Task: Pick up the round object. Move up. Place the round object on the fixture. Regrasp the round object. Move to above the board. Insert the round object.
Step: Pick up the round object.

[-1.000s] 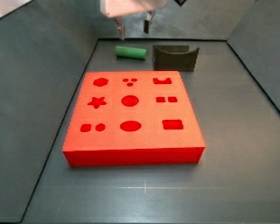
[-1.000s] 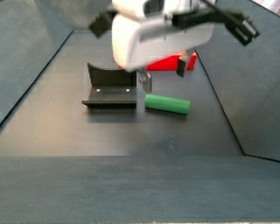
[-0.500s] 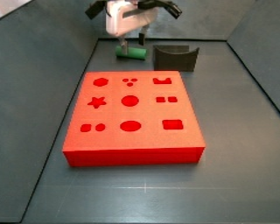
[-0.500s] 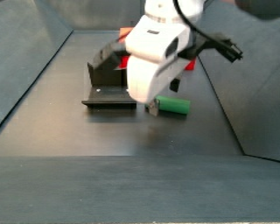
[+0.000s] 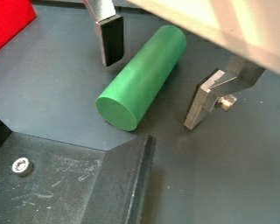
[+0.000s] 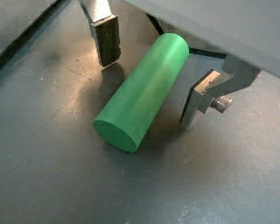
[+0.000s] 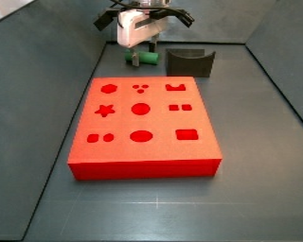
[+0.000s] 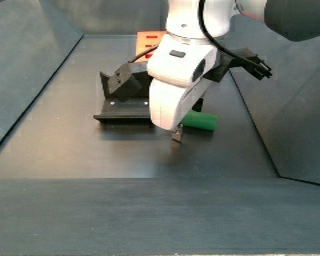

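Green and smooth, the short round peg [image 5: 143, 77] lies flat on the grey floor [image 6: 60, 105], just beside the dark notched fixture [image 8: 124, 100] and clear of the big red holed board [image 7: 145, 127]. You're on the first step, the pick-up. Your jaws [image 6: 147, 72] stand released, one silver finger [image 6: 105, 35] at each flank of the peg, neither touching. Next, you'd likely close squarely across its middle, then lift. Your arm reaches straight down, wrist vertical, toward the board's 12 o'clock edge.
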### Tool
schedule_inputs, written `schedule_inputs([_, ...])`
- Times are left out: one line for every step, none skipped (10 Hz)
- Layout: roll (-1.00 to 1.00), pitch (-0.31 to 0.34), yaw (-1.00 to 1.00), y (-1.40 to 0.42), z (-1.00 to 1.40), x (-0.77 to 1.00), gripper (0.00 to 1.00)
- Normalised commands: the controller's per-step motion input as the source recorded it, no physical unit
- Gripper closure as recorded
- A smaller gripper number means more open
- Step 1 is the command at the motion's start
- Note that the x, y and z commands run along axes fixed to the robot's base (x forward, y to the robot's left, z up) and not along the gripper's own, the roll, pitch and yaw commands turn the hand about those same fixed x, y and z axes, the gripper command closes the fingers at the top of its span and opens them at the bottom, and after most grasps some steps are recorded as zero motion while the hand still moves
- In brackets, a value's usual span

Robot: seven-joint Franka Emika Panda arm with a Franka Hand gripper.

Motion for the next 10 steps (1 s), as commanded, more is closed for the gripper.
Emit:
schedule_inputs([0.0,-0.127,0.87,0.09,-0.17,-0.11,0.0])
schedule_inputs([0.0,-0.11,0.87,0.02,-0.17,-0.17,0.0])
schedule_inputs([0.0,-0.136,0.61,0.0,0.0,-0.22,0.0])
schedule_inputs([0.0,-0.096,0.21,0.0,0.0,-0.02,0.0])
schedule_inputs([0.08,-0.073,0.69,-0.14,0.19,-0.02,0.0])
schedule_inputs([0.05,-0.067,1.0,0.0,0.15,0.0,0.0])
schedule_inputs([0.04,-0.067,1.0,-0.01,0.14,0.0,0.0])
schedule_inputs([0.02,-0.059,1.0,-0.01,0.1,0.0,0.0])
schedule_inputs([0.02,-0.059,1.0,-0.01,0.1,-0.01,0.0])
schedule_inputs([0.03,-0.073,0.92,-0.07,0.0,0.03,0.0])
